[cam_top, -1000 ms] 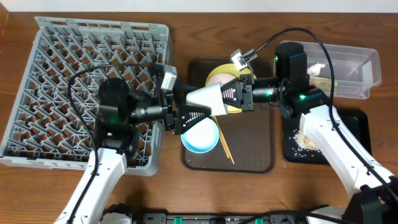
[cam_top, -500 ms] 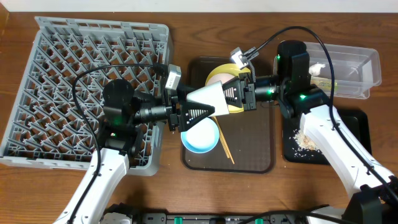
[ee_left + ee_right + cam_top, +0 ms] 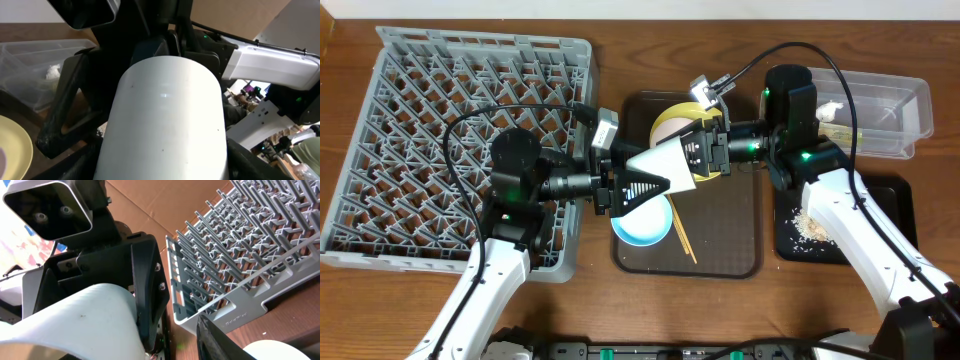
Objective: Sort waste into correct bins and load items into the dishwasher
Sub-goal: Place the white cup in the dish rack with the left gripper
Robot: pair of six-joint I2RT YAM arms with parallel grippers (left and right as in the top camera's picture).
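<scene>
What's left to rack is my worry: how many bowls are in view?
2. The white bowl is held aloft over the brown tray; the light blue bowl sits on that tray, partly under it. Others may be hidden underneath.

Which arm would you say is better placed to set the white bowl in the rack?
Left: the left gripper is at the white bowl and the rack lies beside that arm; the right gripper is farther from the rack.

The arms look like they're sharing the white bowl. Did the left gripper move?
Yes. The left gripper has slid right, away from the grey dish rack and further over the brown tray, toward the white bowl.
</scene>
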